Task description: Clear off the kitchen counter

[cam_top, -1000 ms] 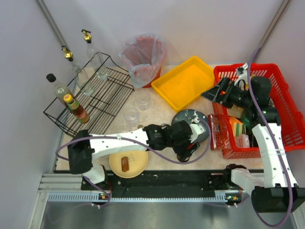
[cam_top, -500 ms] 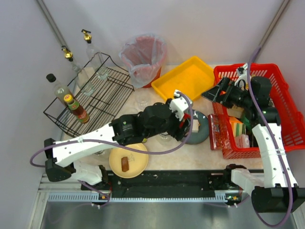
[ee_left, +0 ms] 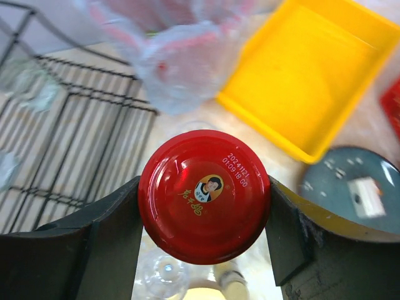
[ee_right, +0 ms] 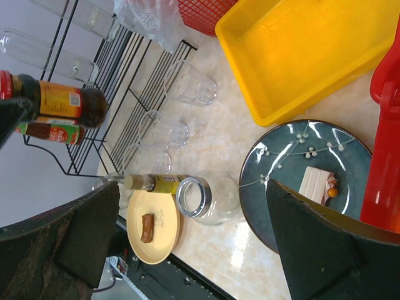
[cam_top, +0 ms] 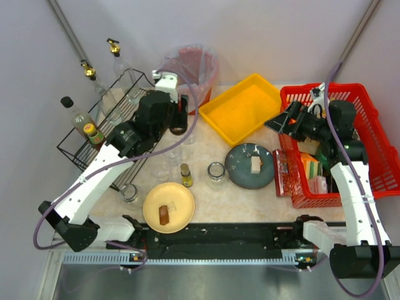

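Left gripper (ee_left: 204, 209) is clamped on a sauce jar with a red lid (ee_left: 204, 181), its fingers pressing the jar from two sides. It hangs left of the yellow tray (cam_top: 244, 106), just short of the bin (cam_top: 199, 74) at the tray's left corner. The main risk, as I judge it, is letting go too early. The wrist view shows the jar over the kitchen counter (cam_top: 209, 149) and the glasses (cam_top: 187, 133) left of the tray, not over the bin's mouth. Dropped from here it could strike a glass or roll away on its side. With only two contact points on a round, smooth surface, the jar could also pivot or slip during a fast swing. The bin's liner is loose and could catch the fingers if the approach is low. In front of the tray stand an open jar (cam_top: 216, 173) and a blue plate (cam_top: 240, 170), so plenty is left to clear. Just right of the tray, the right gripper (cam_top: 279, 123) is spread wide and empty beside the red basket (cam_top: 369, 128). It lies well away from the left arm, so a collision looks unlikely.
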You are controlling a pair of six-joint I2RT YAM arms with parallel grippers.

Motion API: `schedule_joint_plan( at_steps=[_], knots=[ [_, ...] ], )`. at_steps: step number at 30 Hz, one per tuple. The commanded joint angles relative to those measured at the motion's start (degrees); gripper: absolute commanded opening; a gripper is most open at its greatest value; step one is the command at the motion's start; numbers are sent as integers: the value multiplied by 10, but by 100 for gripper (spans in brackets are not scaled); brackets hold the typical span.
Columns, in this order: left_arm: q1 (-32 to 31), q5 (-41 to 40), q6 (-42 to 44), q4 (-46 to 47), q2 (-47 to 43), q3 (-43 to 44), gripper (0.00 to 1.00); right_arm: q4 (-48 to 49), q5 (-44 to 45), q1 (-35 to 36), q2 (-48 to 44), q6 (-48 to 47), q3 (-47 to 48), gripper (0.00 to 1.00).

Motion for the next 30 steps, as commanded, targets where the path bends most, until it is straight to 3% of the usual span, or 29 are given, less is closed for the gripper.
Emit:
schedule_joint_plan(
  at_steps=[1, 7, 15, 30],
  knots=[
    [76, -49, -30, 36, -47, 47, 35, 8, 4, -2, -5, -10, 20, 98],
    [185, -58, -41, 23, -55, 38, 35, 8, 6, -2, 5, -12, 26, 98],
    [286, -54, -48, 38, -57, 15, 35, 8, 7, -2, 13, -18, 27, 98],
    [359, 22, -53, 122, -31, -61, 35, 9, 16, -2, 19, -21, 28, 98]
  ],
)
